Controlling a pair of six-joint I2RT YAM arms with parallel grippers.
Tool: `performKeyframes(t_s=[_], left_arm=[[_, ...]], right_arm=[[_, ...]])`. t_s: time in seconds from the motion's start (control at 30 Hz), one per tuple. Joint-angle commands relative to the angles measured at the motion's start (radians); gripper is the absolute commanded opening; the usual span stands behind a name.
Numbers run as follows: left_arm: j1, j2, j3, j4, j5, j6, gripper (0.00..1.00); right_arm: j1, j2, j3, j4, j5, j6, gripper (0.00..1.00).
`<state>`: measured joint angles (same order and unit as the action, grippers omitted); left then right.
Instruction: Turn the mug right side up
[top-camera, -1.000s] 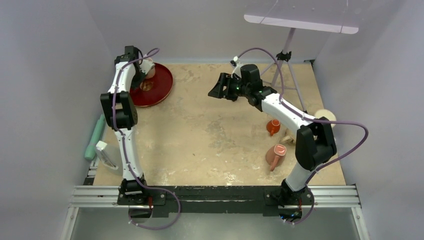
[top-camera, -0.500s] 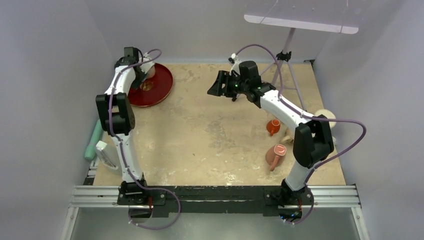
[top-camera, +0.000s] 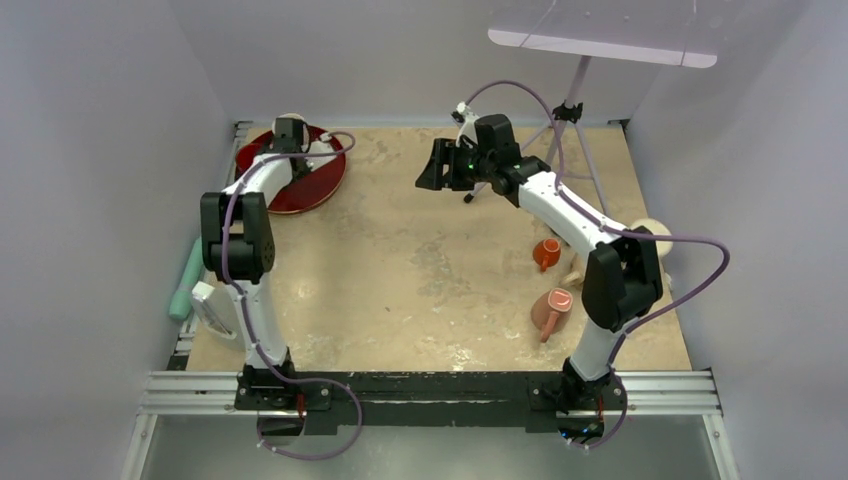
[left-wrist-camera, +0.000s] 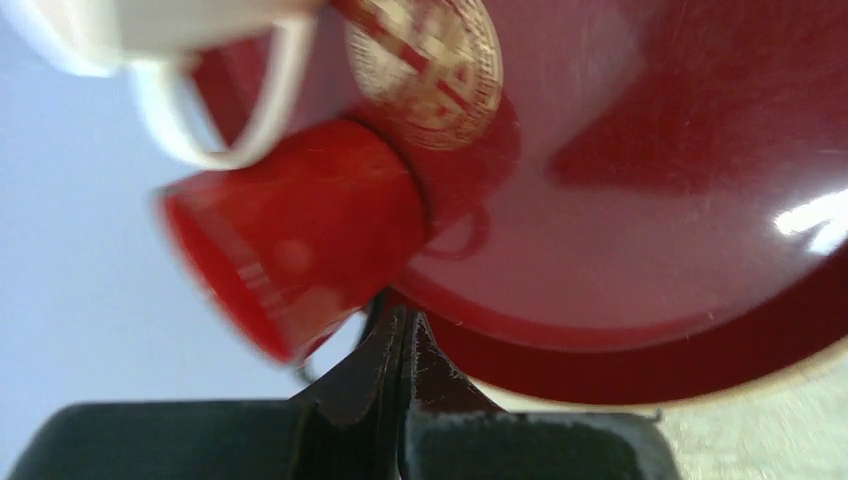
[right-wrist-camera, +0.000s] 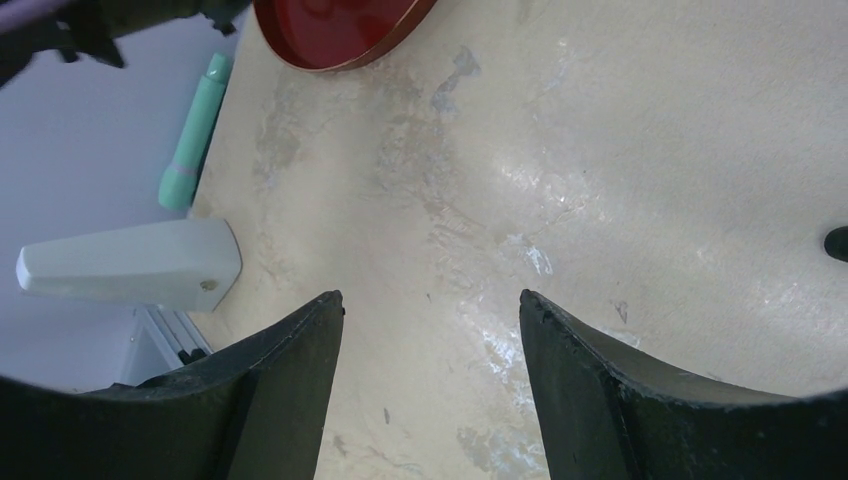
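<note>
Red mug (left-wrist-camera: 300, 232) standing on plate (left-wrist-camera: 650, 150), just past clenched left jaws; right jaws released.

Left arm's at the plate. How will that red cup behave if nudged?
The red cup looks round and tapered, so if knocked on its side it would probably roll in a curve. The red plate shines, so the cup may also slide there. It looks rigid, possibly breakable.

Plate (top-camera: 305, 198) far left on table (top-camera: 420, 280), mug (left-wrist-camera: 300, 230) at its rim (touching); two cups (top-camera: 551, 310) near right.
</note>
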<state>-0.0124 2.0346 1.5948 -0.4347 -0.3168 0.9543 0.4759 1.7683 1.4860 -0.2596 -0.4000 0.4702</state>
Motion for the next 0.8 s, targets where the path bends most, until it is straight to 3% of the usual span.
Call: performKeyframes(t_s=[0.0, 0.5, 0.77], left_arm=[[0.058, 0.117, 0.064, -0.004, -0.088, 0.041, 0.0], [0.118, 0.35, 0.305, 0.102, -0.106, 0.119, 0.0], [0.115, 0.38, 0.343, 0.123, -0.077, 0.153, 0.0]], right_arm=[[0.002, 0.011, 0.067, -0.028, 0.039, -0.024, 0.69], [0.002, 0.012, 0.113, -0.088, 0.118, -0.018, 0.69], [0.001, 0.021, 0.147, -0.119, 0.131, -0.026, 0.69]])
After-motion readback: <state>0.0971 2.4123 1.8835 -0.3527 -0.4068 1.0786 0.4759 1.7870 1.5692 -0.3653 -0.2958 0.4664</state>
